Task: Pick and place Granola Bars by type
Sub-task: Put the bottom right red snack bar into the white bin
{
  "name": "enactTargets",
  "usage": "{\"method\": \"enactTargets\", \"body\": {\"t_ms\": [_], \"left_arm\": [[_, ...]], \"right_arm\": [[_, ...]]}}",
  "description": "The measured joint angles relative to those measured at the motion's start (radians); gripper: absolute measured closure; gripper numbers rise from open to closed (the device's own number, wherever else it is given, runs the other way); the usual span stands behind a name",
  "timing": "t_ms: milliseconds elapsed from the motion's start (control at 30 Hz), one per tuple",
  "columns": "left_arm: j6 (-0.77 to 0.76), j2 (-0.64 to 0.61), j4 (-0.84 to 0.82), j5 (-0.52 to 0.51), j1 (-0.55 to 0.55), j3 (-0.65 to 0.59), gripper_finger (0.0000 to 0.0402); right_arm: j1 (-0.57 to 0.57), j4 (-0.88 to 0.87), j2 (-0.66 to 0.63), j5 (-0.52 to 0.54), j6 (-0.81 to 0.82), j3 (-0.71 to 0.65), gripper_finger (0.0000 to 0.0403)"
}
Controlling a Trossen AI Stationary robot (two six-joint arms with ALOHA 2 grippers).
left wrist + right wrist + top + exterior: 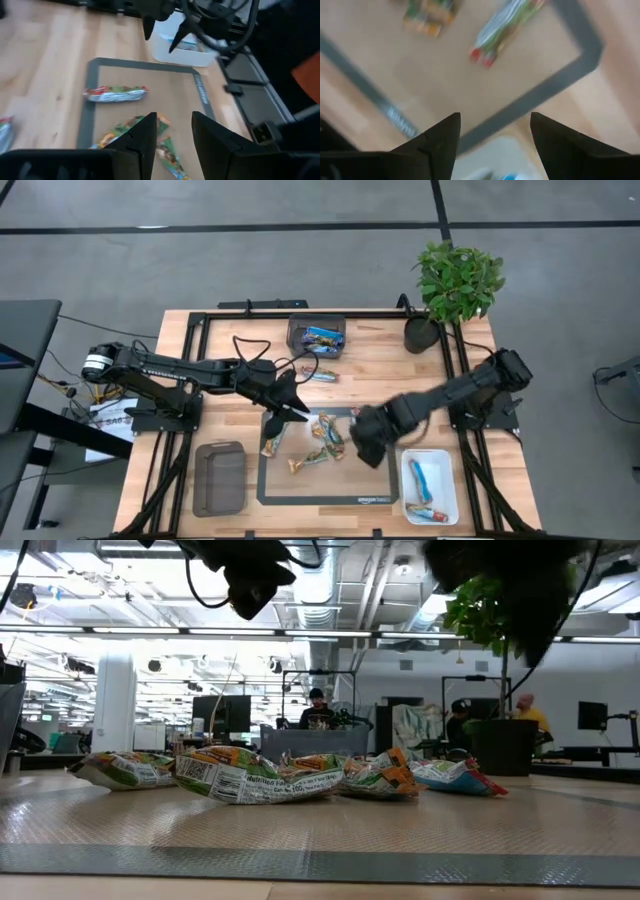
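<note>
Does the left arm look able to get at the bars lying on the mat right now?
Probably yes: the left gripper hangs open right over the mat's bars, and the right gripper sits off to one side.

Loose Granola Bars (pixel 322 438) lie between the left gripper (pixel 297 411) and the right gripper (pixel 364 450); the white tray (pixel 452 490) sits just beside the right gripper.

The tabletop (pixel 220 340) is showing pale slatted wood. The bars (pixel 250 778) are gleaming in crinkled glossy wrappers, lying on a smooth matt mat (pixel 300 485); the tray (pixel 447 480) is looking like white plastic.
</note>
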Motion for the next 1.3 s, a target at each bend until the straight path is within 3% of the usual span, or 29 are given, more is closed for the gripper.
{"method": "enactTargets", "body": {"t_ms": [167, 333, 767, 1100, 1300], "left_arm": [[-0.113, 0.0, 0.0, -0.164, 0.001, 0.0, 0.0286], [-0.142, 0.0, 0.0, -0.232, 0.0, 0.0, 0.0286], [-0.125, 0.0, -0.065, -0.258, 0.001, 0.0, 0.0286], [-0.068, -0.024, -0.074, -0.19, 0.001, 0.0, 0.0286], [-0.065, -0.049, -0.073, -0.206, 0.005, 0.0, 0.0286]], "right_arm": [[-0.148, 0.031, 0.0, -0.036, 0.061, -0.038, 0.0174], [-0.236, 0.183, 0.0, -0.04, 0.057, -0.066, 0.0174], [-0.266, 0.358, 0.01, -0.085, 0.187, -0.202, 0.0175], [-0.274, 0.531, 0.01, -0.099, 0.188, -0.338, 0.0175], [-0.286, 0.602, 0.047, -0.114, 0.163, -0.347, 0.0175]]}}
